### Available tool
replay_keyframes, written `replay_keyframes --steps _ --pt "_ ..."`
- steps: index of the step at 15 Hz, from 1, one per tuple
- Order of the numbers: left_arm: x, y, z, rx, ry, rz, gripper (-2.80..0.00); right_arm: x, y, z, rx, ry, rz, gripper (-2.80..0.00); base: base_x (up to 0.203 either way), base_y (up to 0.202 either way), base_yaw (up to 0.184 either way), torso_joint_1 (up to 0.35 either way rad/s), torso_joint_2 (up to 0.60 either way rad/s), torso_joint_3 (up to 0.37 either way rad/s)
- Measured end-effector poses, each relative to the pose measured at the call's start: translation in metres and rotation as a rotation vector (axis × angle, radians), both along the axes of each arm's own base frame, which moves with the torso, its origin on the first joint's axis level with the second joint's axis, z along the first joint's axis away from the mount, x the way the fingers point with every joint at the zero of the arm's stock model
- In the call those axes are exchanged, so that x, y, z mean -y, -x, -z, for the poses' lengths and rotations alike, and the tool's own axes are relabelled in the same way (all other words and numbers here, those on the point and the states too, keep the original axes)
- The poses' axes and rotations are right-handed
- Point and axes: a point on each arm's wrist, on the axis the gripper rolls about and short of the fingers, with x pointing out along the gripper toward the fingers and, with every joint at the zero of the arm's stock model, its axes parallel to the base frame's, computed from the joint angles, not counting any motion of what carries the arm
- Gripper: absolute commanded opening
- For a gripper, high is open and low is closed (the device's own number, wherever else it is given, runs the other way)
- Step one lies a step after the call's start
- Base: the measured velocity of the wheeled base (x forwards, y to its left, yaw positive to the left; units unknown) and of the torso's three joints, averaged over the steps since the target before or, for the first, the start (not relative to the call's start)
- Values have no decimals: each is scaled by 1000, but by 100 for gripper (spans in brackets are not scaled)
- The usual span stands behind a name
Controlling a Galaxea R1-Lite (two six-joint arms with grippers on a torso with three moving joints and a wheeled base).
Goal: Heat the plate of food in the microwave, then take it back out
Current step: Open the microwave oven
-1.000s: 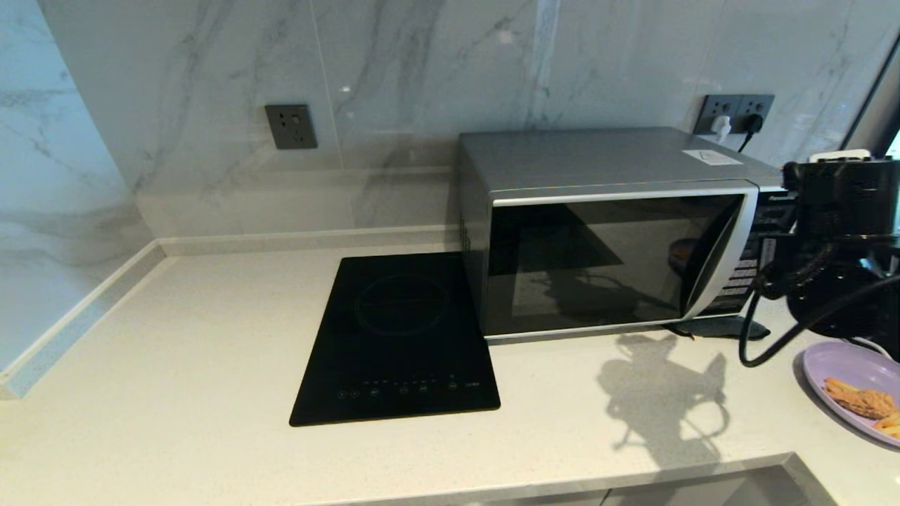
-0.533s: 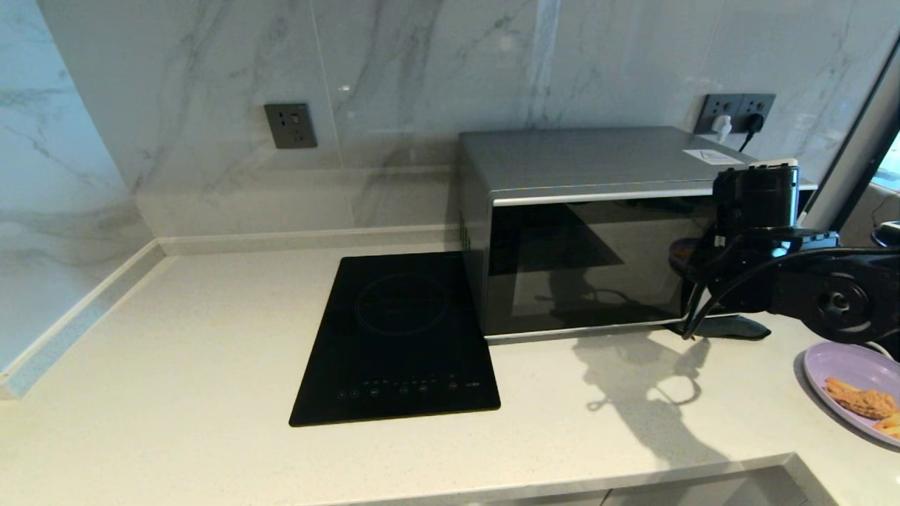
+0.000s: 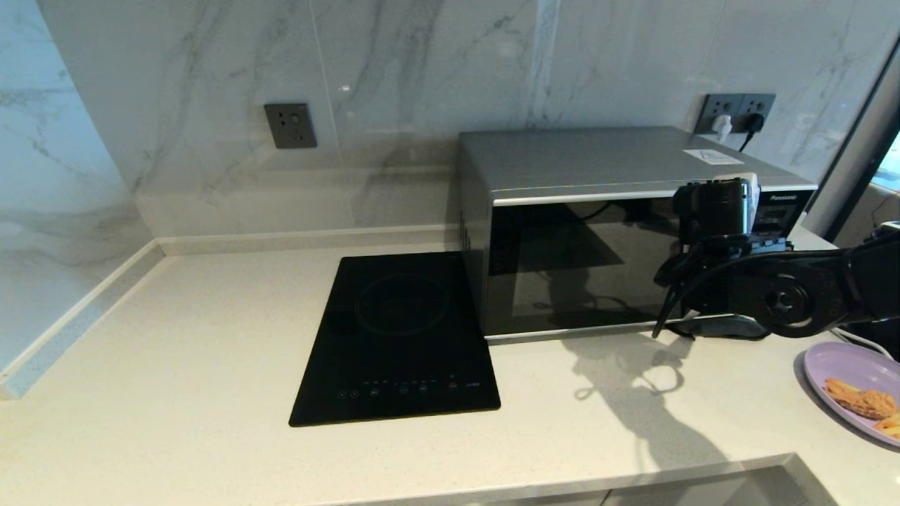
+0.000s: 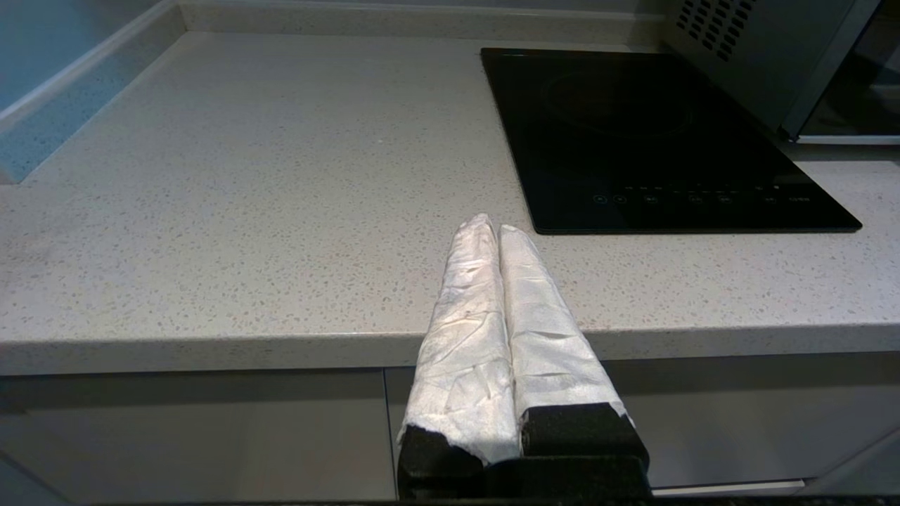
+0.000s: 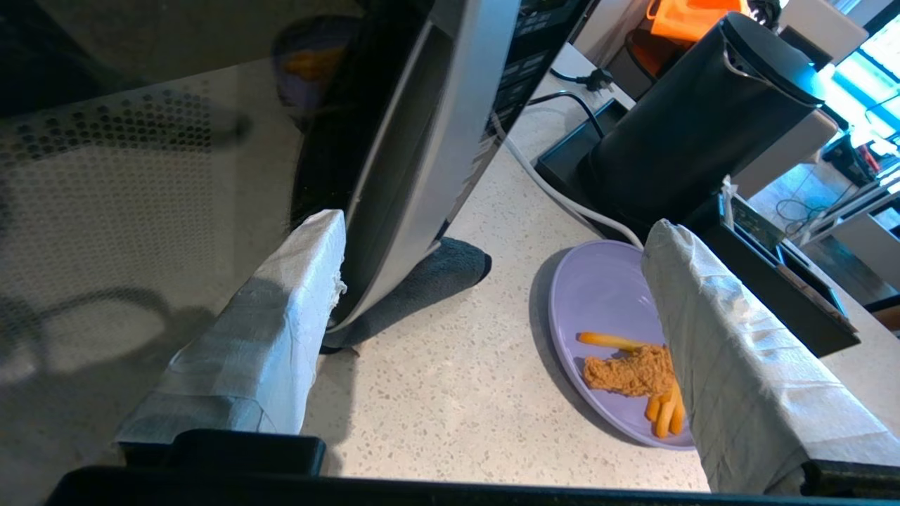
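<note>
a: so, starting at the left of the head view?
b: bare worktop [image 3: 176, 337] there, a dark wall socket [image 3: 290, 126] at upper left, then the black induction hob [image 3: 399, 342] in the middle of the frame.
a: and the left gripper [image 4: 490, 228]?
b: only in its own wrist view, low and centre in the frame over the counter's front edge, its taped fingers pressed together on nothing.
a: further right?
b: the microwave [image 3: 598, 225] fills the right of centre, door closed. the right gripper [image 5: 485, 281] sits at the door's right edge, fingers spread wide, one taped finger [image 5: 271, 337] touching the curved silver handle [image 5: 415, 161].
a: the food?
b: the plate of food [image 3: 854, 390] lies on the counter at the lower right edge, beside the microwave and apart from the gripper. a black kettle [image 5: 689, 133] stands behind it.
</note>
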Motion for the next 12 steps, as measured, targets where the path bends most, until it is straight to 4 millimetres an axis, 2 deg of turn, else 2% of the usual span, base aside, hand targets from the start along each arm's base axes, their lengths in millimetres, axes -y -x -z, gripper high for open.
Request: replay_keyframes --steps 3,8,12 --pt "0 0 0 0 0 0 -280 8 -6 4 -4 -6 12 0 0 0 0 0 0 0" --pt "0 0 0 0 0 0 -280 35 -13 6 -12 -27 35 0 0 0 0 0 0 0" --pt "0 0 0 0 0 0 -280 48 -16 7 -9 -46 35 0 0 0 0 0 0 0"
